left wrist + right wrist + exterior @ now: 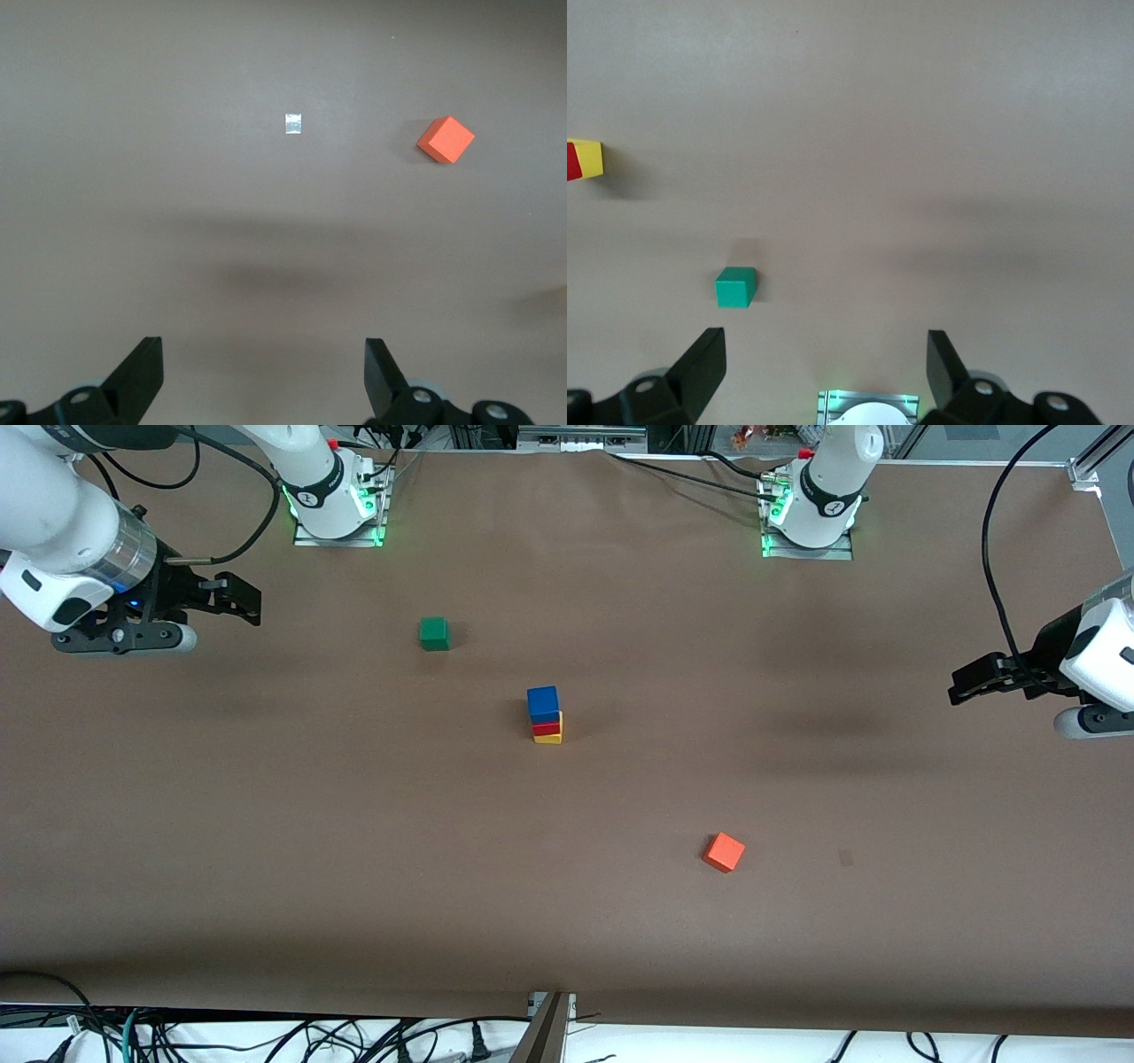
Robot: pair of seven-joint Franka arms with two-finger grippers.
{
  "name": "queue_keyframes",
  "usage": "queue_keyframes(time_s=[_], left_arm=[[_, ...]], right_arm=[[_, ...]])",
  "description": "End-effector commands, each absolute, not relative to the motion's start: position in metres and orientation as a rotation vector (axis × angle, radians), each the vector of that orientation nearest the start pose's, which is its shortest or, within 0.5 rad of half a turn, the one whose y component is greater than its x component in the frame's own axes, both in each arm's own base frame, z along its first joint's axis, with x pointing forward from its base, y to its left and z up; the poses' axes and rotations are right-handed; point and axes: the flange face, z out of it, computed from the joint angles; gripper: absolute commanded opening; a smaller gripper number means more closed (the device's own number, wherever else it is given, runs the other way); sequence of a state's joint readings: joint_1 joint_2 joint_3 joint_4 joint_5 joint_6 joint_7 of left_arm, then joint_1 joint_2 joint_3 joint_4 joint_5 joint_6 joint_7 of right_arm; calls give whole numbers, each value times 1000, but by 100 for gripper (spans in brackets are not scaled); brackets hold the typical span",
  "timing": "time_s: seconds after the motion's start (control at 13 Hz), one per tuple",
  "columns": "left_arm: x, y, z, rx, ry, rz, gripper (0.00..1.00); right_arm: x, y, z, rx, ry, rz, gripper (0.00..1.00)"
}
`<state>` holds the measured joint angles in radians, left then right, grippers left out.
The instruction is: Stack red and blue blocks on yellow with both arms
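The blue block [543, 702] sits on the red block [546, 728], which sits on the yellow cube [550, 738], making one upright stack at the middle of the table. The right wrist view shows only the stack's yellow [592, 159] and red [571, 163] parts at its edge. My right gripper [252, 602] is open and empty, held up over the table at the right arm's end. In its wrist view the gripper [826, 367] holds nothing. My left gripper [959, 686] is open and empty, over the left arm's end, and it also shows in its own wrist view [263, 372].
A green cube [434, 633] lies farther from the front camera than the stack and also shows in the right wrist view [735, 287]. An orange cube [724, 852] lies nearer to the camera, toward the left arm's end, and shows in the left wrist view [446, 139]. A small tape mark [294, 124] lies beside it.
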<state>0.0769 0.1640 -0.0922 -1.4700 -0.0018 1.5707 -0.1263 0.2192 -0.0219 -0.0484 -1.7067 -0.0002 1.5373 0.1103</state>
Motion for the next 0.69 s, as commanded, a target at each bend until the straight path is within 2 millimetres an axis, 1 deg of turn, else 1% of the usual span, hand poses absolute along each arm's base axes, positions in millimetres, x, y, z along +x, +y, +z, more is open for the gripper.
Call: queue_keyframes(time_s=[0.0, 0.15, 0.23, 0.31, 0.54, 0.62], left_arm=[[605, -4, 581, -3140, -138, 86, 100], [605, -7, 582, -3142, -139, 84, 100], [605, -8, 582, -3142, -143, 84, 100], [606, -8, 580, -3142, -143, 89, 100], [606, -9, 580, -3146, -144, 89, 100], [606, -9, 580, -3146, -146, 89, 100]], right_arm=[[526, 86, 579, -3160, -139, 179, 100], [542, 82, 581, -3160, -132, 167, 100], [545, 82, 582, -3161, -144, 157, 100], [546, 81, 588, -3167, -176, 142, 100], [543, 78, 591, -3167, -173, 151, 100], [543, 68, 591, -3168, -142, 169, 100]])
